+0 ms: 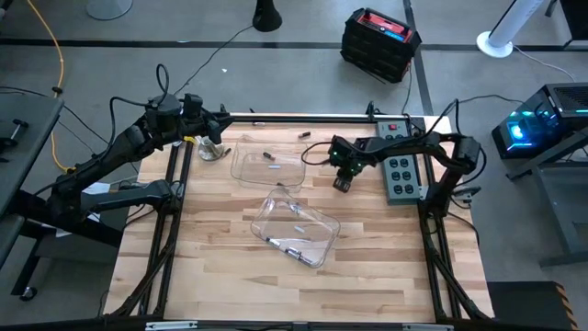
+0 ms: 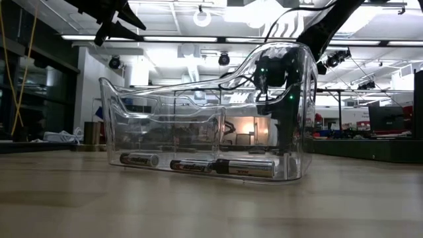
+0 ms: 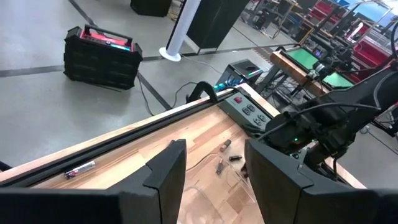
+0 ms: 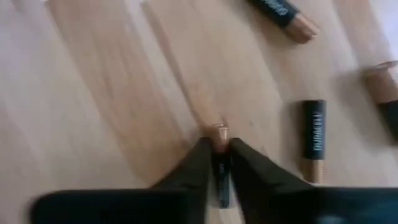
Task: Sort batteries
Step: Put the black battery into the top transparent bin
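Right claw [image 4: 216, 152] grips battery [image 4: 219, 138]; near tray [image 2: 198, 125] w/ three cells.

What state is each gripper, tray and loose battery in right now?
Right gripper: down at the table, shut on a battery.
Left gripper: open, empty, raised near the table's far-left corner.
Near clear tray: on the table, several batteries lying flat inside.
Far clear tray: on the table, a couple of cells inside.
Loose batteries: lying flat on the wood beside the right gripper.
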